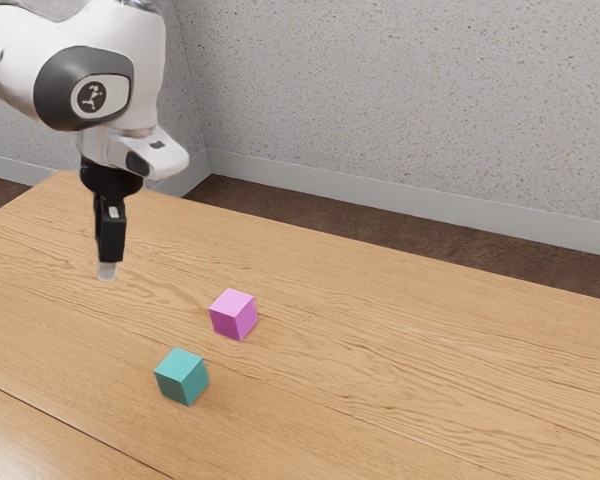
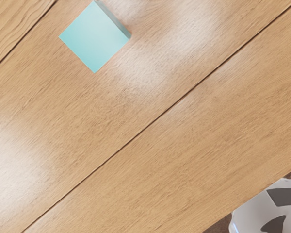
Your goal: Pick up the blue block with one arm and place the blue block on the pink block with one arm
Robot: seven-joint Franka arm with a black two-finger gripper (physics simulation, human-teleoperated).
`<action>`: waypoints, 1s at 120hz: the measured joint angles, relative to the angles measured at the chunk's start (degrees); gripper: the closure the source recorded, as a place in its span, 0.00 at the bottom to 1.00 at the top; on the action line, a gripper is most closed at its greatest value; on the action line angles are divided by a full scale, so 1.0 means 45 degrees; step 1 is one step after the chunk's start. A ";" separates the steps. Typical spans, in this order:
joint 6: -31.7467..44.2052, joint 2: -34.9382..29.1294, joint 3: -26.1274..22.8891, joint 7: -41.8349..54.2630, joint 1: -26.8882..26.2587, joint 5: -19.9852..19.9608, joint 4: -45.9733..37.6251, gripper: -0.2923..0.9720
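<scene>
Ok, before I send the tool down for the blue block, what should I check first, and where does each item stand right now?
1. Blue block sits free on the table, nothing on top: ok.
2. Pink block top face bare: ok.
3. Gap between the two blocks for a grasp: ok, they stand apart.
4. Tool carrying nothing: ok, both blocks are on the table.
5. Tool over the blue block: not ok, it hangs above bare wood toward the exterior view's left of both blocks.
6. Blue block seen in the wrist view: ok.
</scene>
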 joint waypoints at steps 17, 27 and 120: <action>0.1563 0.0156 -0.0025 -0.0078 0.0004 -0.0024 -0.1319 0.23; 0.2319 0.0210 -0.0017 -0.0440 0.0006 -0.0049 -0.1878 0.23; 0.7286 0.0305 0.0071 -0.6630 0.1686 -0.1189 -0.5875 0.23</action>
